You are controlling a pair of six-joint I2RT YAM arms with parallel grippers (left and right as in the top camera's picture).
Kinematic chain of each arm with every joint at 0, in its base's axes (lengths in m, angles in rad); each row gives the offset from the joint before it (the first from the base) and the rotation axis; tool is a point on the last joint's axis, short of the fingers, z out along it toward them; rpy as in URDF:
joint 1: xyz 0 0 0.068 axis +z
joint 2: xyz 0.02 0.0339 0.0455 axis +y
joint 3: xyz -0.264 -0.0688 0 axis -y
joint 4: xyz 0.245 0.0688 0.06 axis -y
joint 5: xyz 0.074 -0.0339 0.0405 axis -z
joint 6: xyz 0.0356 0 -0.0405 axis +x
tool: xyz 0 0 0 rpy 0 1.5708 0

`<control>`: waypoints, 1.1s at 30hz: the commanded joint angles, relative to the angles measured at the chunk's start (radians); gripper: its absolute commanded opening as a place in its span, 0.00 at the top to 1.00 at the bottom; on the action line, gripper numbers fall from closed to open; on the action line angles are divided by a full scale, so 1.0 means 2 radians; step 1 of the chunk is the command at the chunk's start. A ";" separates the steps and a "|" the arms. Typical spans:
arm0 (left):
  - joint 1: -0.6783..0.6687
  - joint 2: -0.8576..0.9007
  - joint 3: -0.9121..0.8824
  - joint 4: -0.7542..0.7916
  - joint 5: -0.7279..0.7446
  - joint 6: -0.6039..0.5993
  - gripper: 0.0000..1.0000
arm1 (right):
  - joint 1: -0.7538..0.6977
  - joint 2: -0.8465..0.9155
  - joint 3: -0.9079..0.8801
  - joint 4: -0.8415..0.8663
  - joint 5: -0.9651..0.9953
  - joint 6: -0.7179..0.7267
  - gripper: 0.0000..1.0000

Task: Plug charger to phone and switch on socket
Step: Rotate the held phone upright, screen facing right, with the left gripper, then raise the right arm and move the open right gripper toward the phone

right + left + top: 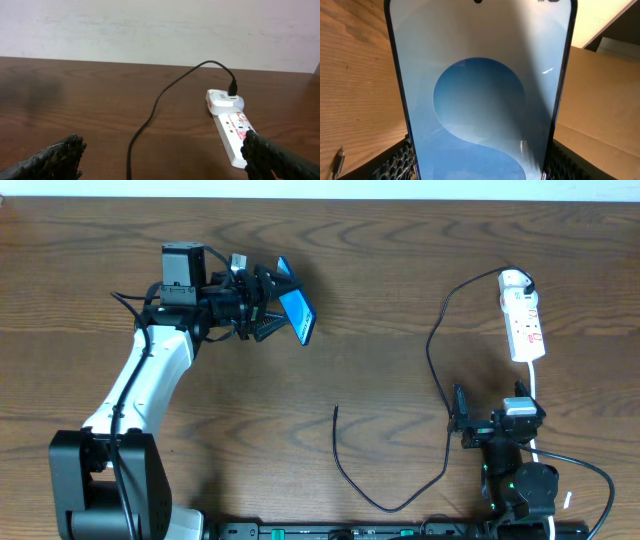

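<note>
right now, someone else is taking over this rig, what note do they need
Left fingers: shut on the phone, held tilted above the table, screen lit.
Right fingers: open, empty, raised in front of the socket.
Charger: one end in the adapter on the socket; plug tip lies loose mid-table.
Done: phone is in hand.
Left: plug tip into phone, switch on socket. Switch state can't be read.
</note>
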 commanded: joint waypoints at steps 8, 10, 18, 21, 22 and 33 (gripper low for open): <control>0.000 -0.012 0.017 0.040 -0.055 0.010 0.93 | 0.001 -0.003 -0.001 -0.002 -0.003 -0.002 0.01; 0.000 -0.012 0.017 0.062 -0.056 0.010 0.93 | 0.001 -0.003 -0.001 -0.002 -0.003 -0.002 0.01; 0.000 -0.012 0.017 0.091 -0.059 0.006 0.93 | 0.001 -0.003 -0.001 -0.002 -0.003 -0.002 0.01; 0.000 -0.012 0.017 0.091 -0.072 -0.002 0.93 | 0.001 -0.003 -0.001 -0.002 -0.003 -0.002 0.01; 0.000 -0.012 0.017 0.091 -0.076 -0.011 0.93 | 0.001 -0.003 -0.001 -0.002 -0.003 -0.002 0.01; -0.002 -0.012 0.017 0.130 -0.087 -0.047 0.93 | 0.001 -0.003 -0.001 0.000 -0.003 -0.002 0.01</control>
